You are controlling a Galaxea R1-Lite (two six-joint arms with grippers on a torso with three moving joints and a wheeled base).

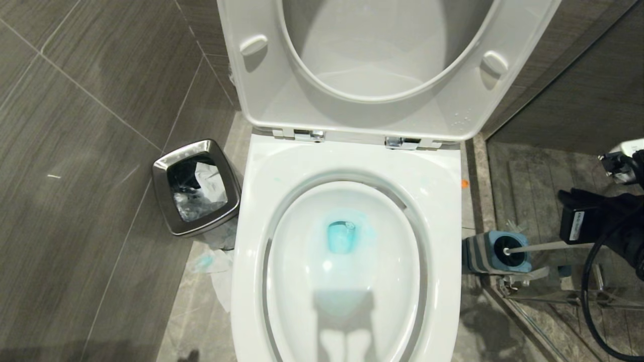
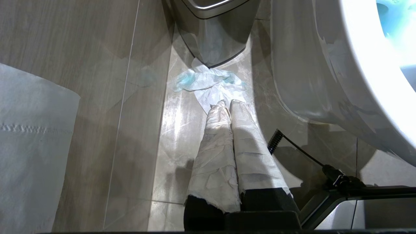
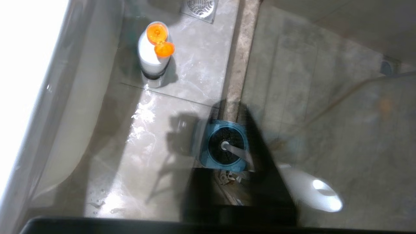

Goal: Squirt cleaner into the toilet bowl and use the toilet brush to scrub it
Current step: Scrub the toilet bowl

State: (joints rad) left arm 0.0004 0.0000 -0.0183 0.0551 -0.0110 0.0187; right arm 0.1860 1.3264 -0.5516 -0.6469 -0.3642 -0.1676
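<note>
The right gripper sits at the 3 o'clock edge of the head view, a black block low beside the toilet, and it is closing above the toilet brush, whose slim white handle runs from beneath the gripper's body toward 9 o'clock into the holder. In the right wrist view the gripper's dark fingers reach over the handle near the holder's round mouth, where the black bristles still sit inside the blue rim. The grey-and-blue ribbed holder stands on the floor just beside the toilet's right flank, against a raised stone strip that borders a glass panel. Farther along the same floor strip, toward 12 o'clock from the holder in the wrist view, a white bottle with an orange flip cap stands upright with the cap open, near a floor drain. The toilet bowl fills the middle of the head view, its seat and lid raised, with blue cleaner pooled in the water at the bottom and faint blue smears on the rim. At 9 o'clock from the bowl stands a steel waste bin, with crumpled tissue stained blue on the floor at its foot. The left gripper hangs there, wrapped fingers pressed together, empty.
</note>
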